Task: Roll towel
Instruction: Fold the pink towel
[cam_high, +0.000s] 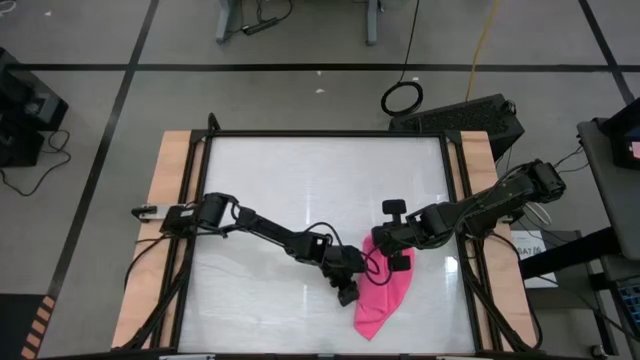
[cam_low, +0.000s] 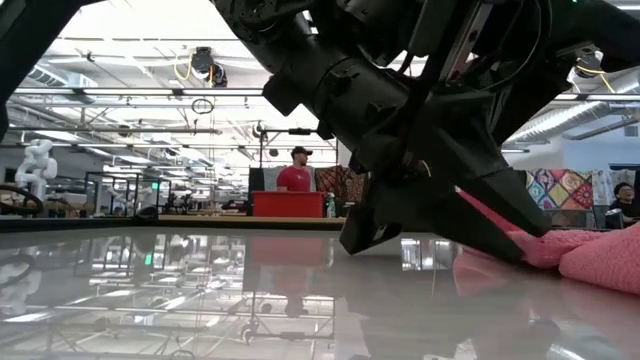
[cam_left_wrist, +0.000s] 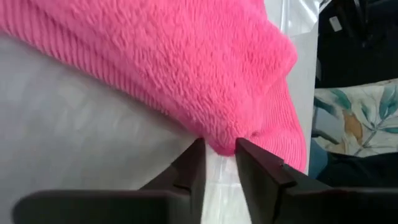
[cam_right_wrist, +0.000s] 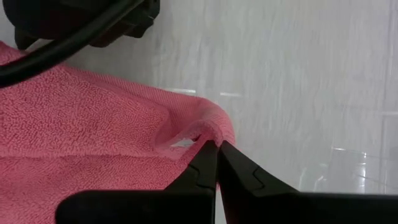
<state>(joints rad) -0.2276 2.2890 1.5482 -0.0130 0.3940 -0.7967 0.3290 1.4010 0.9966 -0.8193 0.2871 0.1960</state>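
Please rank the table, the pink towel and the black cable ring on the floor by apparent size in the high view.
1. table
2. towel
3. cable ring, though it lies lower, on the floor, so it may look slightly smaller.

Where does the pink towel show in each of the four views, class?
High view: towel lower right of centre.
Low view: right edge.
Left wrist view: upper half.
Right wrist view: left side.
Shared landmark: the glossy white table.

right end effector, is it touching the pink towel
Touching. In the right wrist view the right end effector has its fingertips shut on a raised fold at the towel edge, with no gap between them and the cloth.
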